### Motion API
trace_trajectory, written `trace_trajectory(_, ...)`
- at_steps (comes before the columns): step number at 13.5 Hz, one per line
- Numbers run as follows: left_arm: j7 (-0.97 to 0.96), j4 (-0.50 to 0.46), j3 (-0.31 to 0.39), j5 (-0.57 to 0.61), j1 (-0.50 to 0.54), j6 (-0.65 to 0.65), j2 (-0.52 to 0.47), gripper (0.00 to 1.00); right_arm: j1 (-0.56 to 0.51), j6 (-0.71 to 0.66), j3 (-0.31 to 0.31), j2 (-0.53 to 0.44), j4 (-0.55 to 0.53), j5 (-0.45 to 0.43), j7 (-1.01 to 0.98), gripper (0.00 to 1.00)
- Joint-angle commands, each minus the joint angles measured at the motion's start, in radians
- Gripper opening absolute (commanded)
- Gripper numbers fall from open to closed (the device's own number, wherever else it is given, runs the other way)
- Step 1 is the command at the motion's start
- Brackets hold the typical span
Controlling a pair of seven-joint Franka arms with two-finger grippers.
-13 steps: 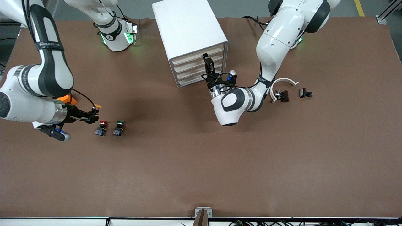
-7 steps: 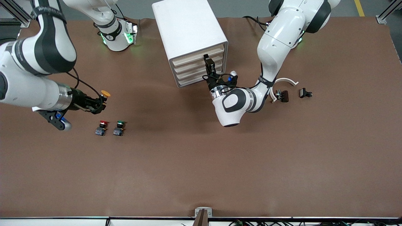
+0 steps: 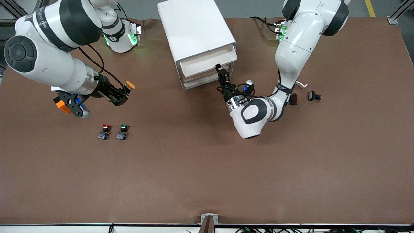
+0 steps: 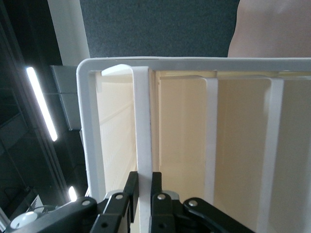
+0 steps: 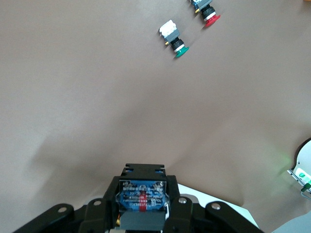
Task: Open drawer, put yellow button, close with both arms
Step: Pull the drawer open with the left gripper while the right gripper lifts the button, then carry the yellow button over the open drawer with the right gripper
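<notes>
The white cabinet (image 3: 194, 26) stands at the robots' edge of the table. Its uppermost drawer (image 3: 207, 62) is pulled partway out and shows a white tray inside. My left gripper (image 3: 221, 69) is in front of the drawer, shut on the drawer's front lip (image 4: 142, 121); in the left wrist view the left gripper (image 4: 144, 183) pinches that white edge. My right gripper (image 3: 122, 94) is up over the table, between the cabinet and the right arm's end. It is shut on the yellow button (image 3: 130, 85); the right wrist view shows the button's bluish base block (image 5: 142, 196) between the fingers.
A red-capped button (image 3: 105, 131) and a green-capped button (image 3: 122, 131) stand side by side, nearer the front camera than the right gripper; both show in the right wrist view (image 5: 210, 14) (image 5: 176, 41). Small black parts (image 3: 314, 95) and a white curved piece (image 3: 301, 84) lie toward the left arm's end.
The left gripper has pulled the uppermost drawer out of the cabinet. The right gripper has risen and moved toward the cabinet with the yellow button.
</notes>
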Motion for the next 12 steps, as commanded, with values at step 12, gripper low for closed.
trace_trajectory(12,0.0,0.02,0.032,0.073,0.173,-0.037,-0.045,0.0,0.342,0.207,-0.013,0.06,0.022,-0.006,0.551,0.0)
